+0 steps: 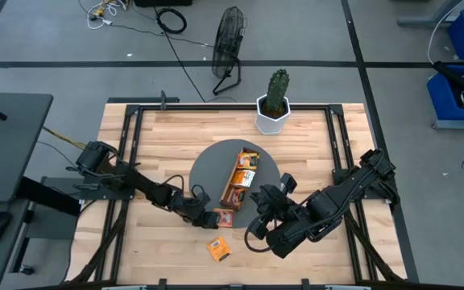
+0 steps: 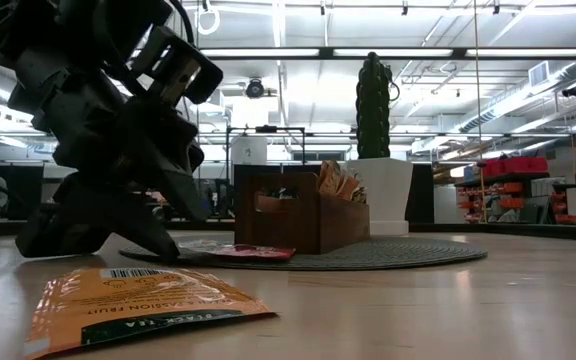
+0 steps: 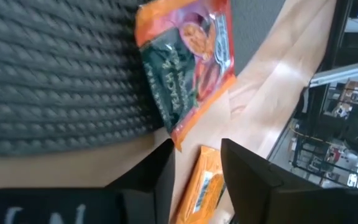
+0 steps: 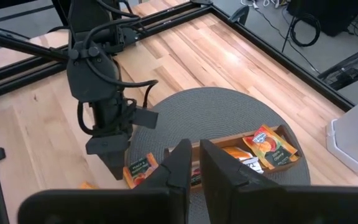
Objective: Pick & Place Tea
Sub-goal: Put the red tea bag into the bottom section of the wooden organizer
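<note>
An orange and green tea sachet (image 1: 225, 217) (image 3: 188, 62) lies flat, half on the near edge of the round grey mat (image 1: 212, 165) and half on the wooden table. My left gripper (image 1: 207, 213) (image 3: 197, 155) stands low beside it on the left, open, its fingertips at the sachet's nearest corner. A second orange sachet (image 1: 218, 248) (image 2: 138, 305) lies flat on the table nearer the front edge. The brown wooden tray (image 1: 236, 181) stands on the mat with several sachets in it. My right gripper (image 1: 263, 197) (image 4: 195, 149) hangs high over the mat's near right part, shut and empty. My left gripper has one fingertip (image 3: 165, 163) right at the corner (image 3: 176, 144) of the sachet that sticks out over the table. It comes slanting down from the table's left. I cannot tell whether it touches. The sachet lies flat and its near corner just reaches between the fingertips.
A cactus in a white pot (image 1: 274, 105) stands at the table's far edge, behind the mat. Black frame rails (image 1: 127, 153) run along the table's left, right and far sides. Bare wood lies in front of the mat around the loose sachet.
</note>
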`<control>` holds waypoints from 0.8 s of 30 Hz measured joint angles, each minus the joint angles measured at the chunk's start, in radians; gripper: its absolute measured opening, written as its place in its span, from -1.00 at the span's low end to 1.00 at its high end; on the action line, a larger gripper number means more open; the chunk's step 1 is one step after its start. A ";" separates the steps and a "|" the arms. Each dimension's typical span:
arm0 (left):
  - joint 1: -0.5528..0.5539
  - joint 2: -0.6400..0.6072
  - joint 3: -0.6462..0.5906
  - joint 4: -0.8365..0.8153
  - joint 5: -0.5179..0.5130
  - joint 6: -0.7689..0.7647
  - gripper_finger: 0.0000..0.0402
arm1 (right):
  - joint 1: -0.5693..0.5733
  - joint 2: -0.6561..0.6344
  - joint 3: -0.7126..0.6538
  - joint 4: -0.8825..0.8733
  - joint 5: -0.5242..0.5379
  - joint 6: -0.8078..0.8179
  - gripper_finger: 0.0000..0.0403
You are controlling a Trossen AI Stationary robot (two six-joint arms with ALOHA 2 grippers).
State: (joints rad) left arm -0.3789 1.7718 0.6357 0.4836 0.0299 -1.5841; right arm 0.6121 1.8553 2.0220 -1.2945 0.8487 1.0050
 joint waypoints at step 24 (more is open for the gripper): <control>0.056 0.002 -0.002 0.040 0.092 0.168 -0.99 | 0.000 0.000 0.000 -0.010 0.008 0.000 -0.81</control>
State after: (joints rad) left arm -0.3225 1.7738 0.6334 0.5240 0.1217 -1.4157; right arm 0.6121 1.8557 2.0220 -1.3041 0.8566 1.0050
